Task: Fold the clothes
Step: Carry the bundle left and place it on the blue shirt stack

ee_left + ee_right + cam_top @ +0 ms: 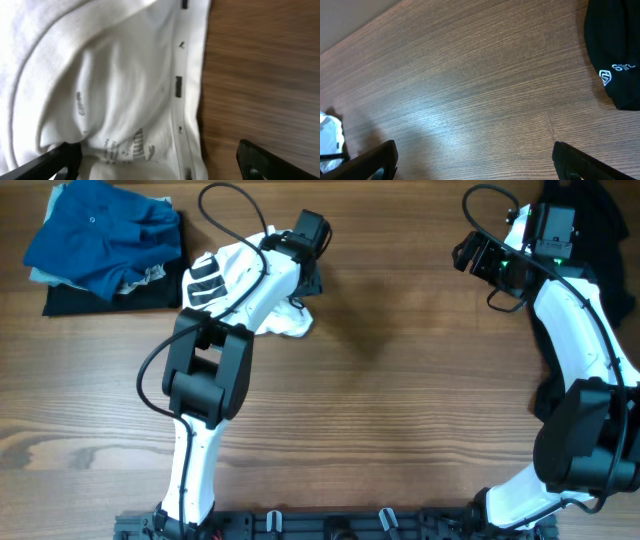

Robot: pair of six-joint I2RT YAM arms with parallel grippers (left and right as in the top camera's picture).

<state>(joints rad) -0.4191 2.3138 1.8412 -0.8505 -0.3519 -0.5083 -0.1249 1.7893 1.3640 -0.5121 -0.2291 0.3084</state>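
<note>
The white T-shirt (290, 323) lies bunched on the table at upper centre-left, its black bar print (205, 280) showing beside my left arm. My left gripper (306, 278) is open, low over the shirt's right edge. In the left wrist view the white cloth (125, 90) fills the space between the spread fingers (157, 150), with a grey label print showing. My right gripper (470, 255) is open and empty over bare wood (475, 147). A black garment (590, 240) lies at the far right under my right arm, and its white logo shows in the right wrist view (615, 50).
A crumpled blue shirt (100, 235) sits on a folded black garment (100, 302) at the top left corner. The wooden table (400, 410) spreads between the two arms. A corner of the white shirt (330, 137) shows at the left edge of the right wrist view.
</note>
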